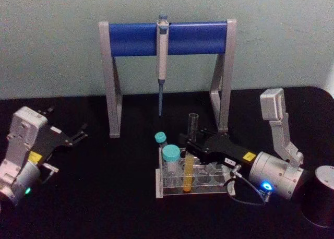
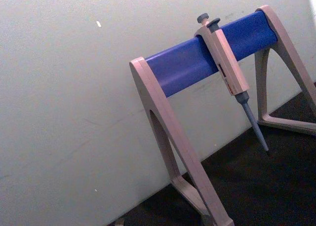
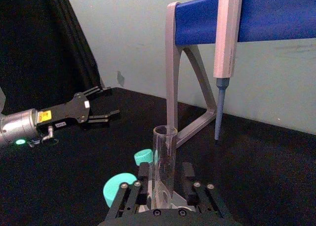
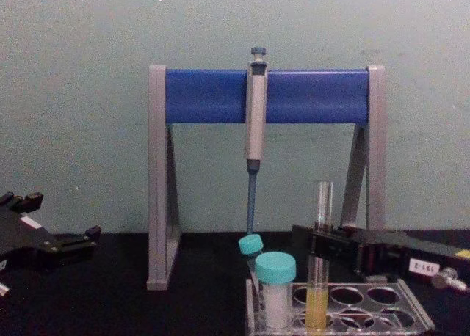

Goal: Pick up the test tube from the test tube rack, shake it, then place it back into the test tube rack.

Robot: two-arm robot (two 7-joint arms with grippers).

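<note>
Right gripper (image 1: 189,146) is in low over the test tube rack (image 1: 210,182), jaws apart. The test tube (image 1: 193,125) stands upright between them, its open top rising above the claw and its yellow foot seated in a rack hole below. There looks to be a sliver of gap on each side, though it's hard to be sure. A teal-capped vial (image 1: 171,154) sits just past the tips. Left gripper (image 1: 81,133) is parked well off, jaws spread.

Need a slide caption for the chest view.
Right gripper at the test tube standing in the test tube rack; left gripper parked open at far left.
</note>
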